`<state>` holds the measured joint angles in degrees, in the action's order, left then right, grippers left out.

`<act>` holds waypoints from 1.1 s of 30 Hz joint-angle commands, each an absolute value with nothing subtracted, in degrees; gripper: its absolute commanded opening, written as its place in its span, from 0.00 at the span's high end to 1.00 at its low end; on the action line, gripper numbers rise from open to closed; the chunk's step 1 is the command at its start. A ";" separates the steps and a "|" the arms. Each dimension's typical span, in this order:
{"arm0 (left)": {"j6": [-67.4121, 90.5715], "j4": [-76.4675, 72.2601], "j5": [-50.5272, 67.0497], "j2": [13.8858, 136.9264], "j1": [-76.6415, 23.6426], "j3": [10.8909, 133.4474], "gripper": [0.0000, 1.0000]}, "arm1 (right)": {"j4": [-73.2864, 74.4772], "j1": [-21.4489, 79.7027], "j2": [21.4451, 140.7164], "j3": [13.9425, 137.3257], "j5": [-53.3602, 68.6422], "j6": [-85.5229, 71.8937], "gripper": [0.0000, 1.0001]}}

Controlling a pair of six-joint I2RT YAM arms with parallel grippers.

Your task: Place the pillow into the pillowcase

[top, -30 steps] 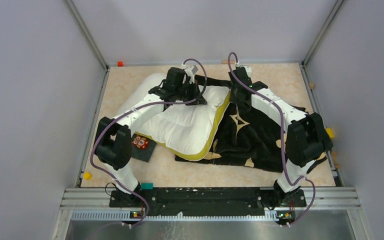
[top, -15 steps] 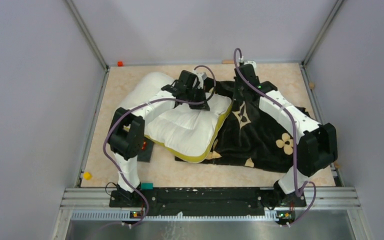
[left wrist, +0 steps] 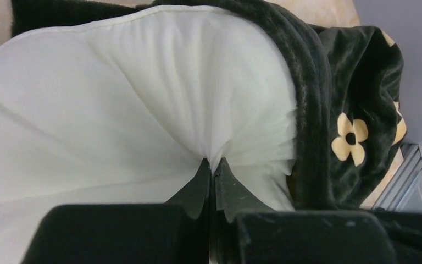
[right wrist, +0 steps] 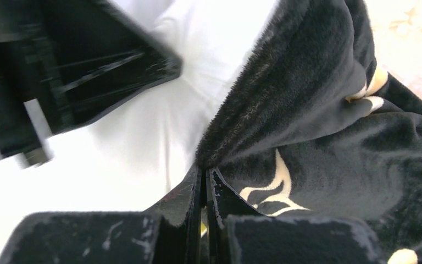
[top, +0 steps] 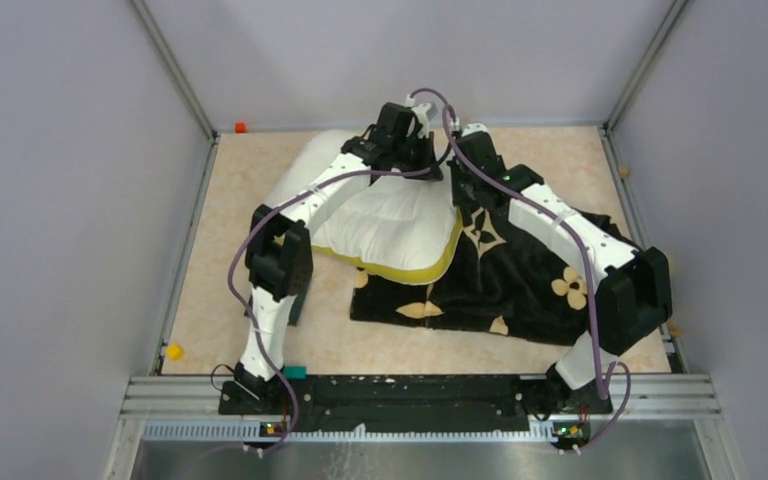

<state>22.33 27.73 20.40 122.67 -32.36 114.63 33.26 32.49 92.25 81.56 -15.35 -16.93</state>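
Top view: pillow (top: 390,225), puffy white and quilted, lies far-centre on the beige marbled table (top: 230,200). A yellow band (top: 400,271) runs along its near edge. Its right side overlaps the pillowcase (top: 520,270), rumpled black velvet with tan flower and diamond prints, spread right-centre. Left gripper (top: 415,152) and right gripper (top: 460,172) sit close together at the far end, where pillow meets pillowcase. The left arm crosses over the pillow. Orange bit (top: 240,127) at the far left corner, yellow ball (top: 173,351) at the near left edge, teal block (top: 293,371) by the left base.

Left wrist: left gripper (left wrist: 212,165) is pressed together on a pinch of white pillow (left wrist: 115,110) cloth, pleats fanning out. The plush pillowcase (left wrist: 335,82) rim arcs over the pillow's top and right. It carries a cream flower (left wrist: 350,138).

Right wrist: right gripper (right wrist: 204,173) pinches the fuzzy pillowcase (right wrist: 318,110) edge, fingers tight together. Pillow (right wrist: 159,126) touches that edge on the left. Left gripper (right wrist: 60,66), blurred, sits upper left over the pillow.
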 commanded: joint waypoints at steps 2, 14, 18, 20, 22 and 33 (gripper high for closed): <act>24.43 12.14 21.45 130.01 -32.67 116.11 1.00 | 36.03 33.31 91.27 85.52 -8.65 -16.48 1.00; 24.15 16.39 16.75 126.12 -32.74 109.76 0.55 | 39.37 28.92 90.49 85.33 -9.17 -21.08 0.75; 22.09 21.65 13.35 116.59 -32.74 104.68 0.22 | 39.58 30.38 86.20 80.55 -13.08 -22.92 0.46; 20.30 24.73 10.77 111.86 -32.80 101.69 0.14 | 39.52 31.68 84.02 77.32 -14.93 -24.17 0.45; 19.04 27.17 8.83 107.07 -32.86 97.37 0.01 | 37.97 32.97 82.32 72.77 -15.57 -25.72 0.44; 15.58 26.12 10.94 101.50 -35.94 80.01 0.01 | 27.37 38.34 80.91 57.62 -12.89 -33.52 0.58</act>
